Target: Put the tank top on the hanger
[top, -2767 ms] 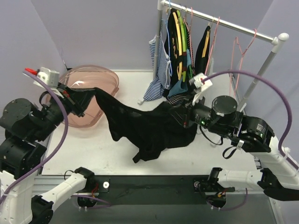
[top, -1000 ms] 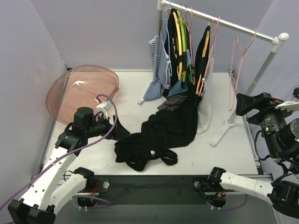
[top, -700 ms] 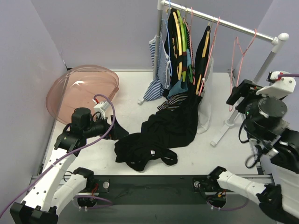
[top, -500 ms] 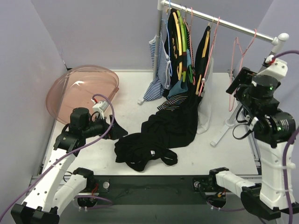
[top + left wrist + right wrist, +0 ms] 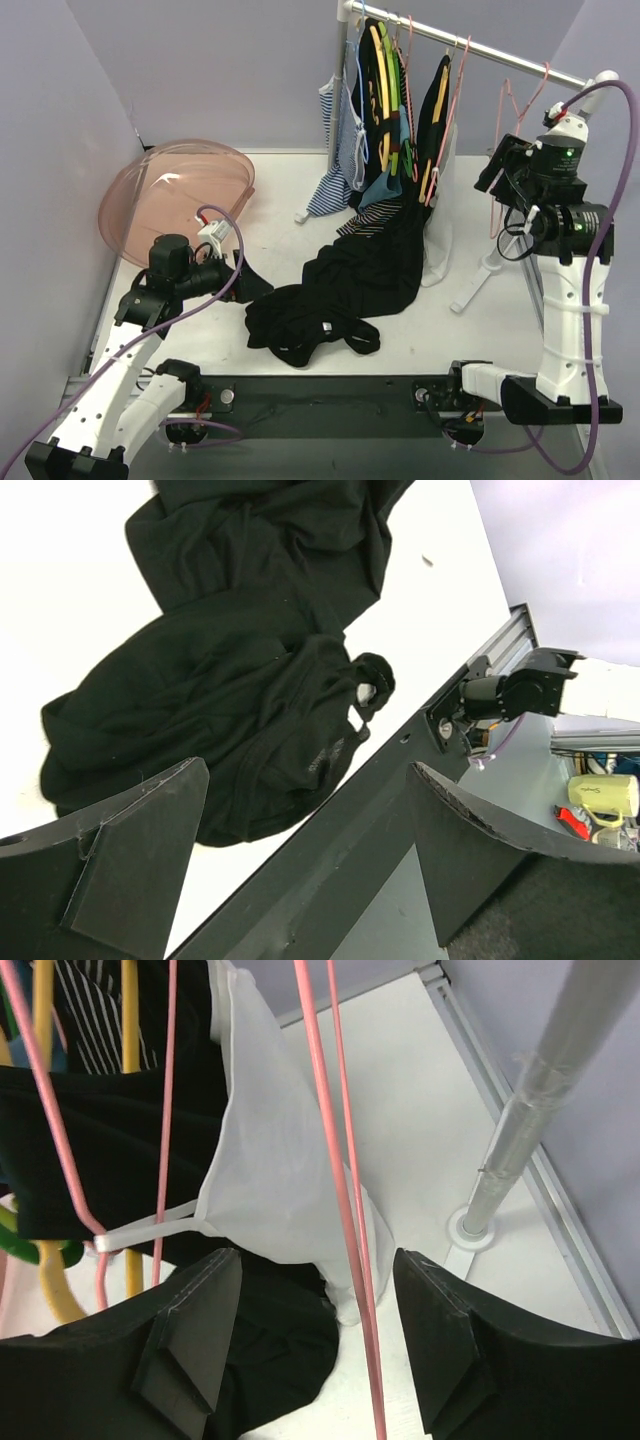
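The tank top [image 5: 308, 325] lies crumpled and black near the table's front edge, its white label showing; the left wrist view has it [image 5: 220, 730] beyond the fingers. My left gripper [image 5: 245, 278] hovers low at its left side, open [image 5: 308, 770] and empty. The pink hanger [image 5: 504, 100] hangs bare on the rail at the right. My right gripper [image 5: 497, 172] is raised up to it. In the right wrist view the hanger's thin wires [image 5: 335, 1170] run down between the open fingers [image 5: 318, 1257] without touching either pad.
A clothes rack [image 5: 480, 48] carries several garments on yellow and green hangers, among them a long black one [image 5: 375, 265] trailing onto the table, a striped top [image 5: 330, 190] and a white piece [image 5: 270, 1180]. The rack post foot [image 5: 470, 1226] stands right. A pink tub [image 5: 180, 190] sits back left.
The black garment, held spread between both grippers earlier, now lies on the table. My right arm has swung up to the pink hanger, its jaws narrowing a little. The left arm has come down and opened its gripper.
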